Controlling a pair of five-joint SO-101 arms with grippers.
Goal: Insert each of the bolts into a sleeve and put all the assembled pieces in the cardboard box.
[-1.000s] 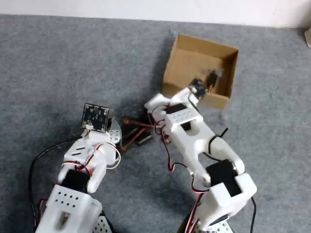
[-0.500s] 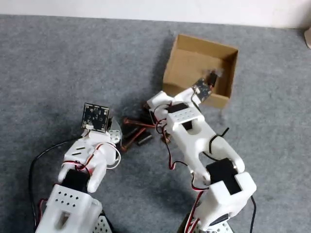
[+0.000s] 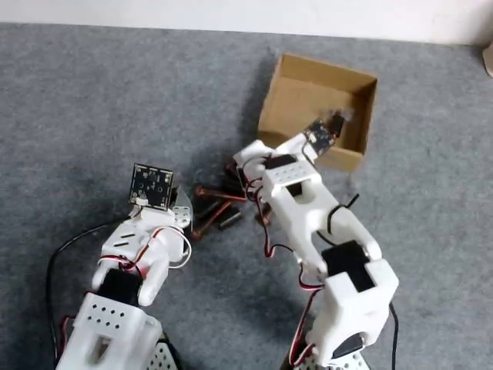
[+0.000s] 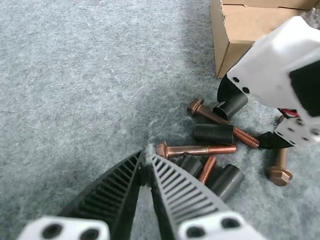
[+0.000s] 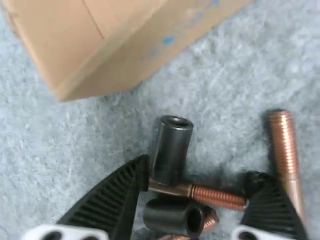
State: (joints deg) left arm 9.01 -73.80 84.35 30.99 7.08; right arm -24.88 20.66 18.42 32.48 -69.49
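Between spread right end effector [image 5: 200, 172]: sleeve [image 5: 171, 150], maybe touching; left end effector [image 4: 148, 153] closed.

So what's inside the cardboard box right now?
One dark piece lies near the right wall of the cardboard box, too blurred to identify. The right arm's wrist camera covers part of the near wall beside it.

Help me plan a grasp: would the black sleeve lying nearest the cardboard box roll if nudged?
Probably: the sleeve is a smooth cylinder lying on its side, so a sideways push should roll it. The fuzzy carpet and the bolt at its end would likely stop it quickly. It looks rigid.
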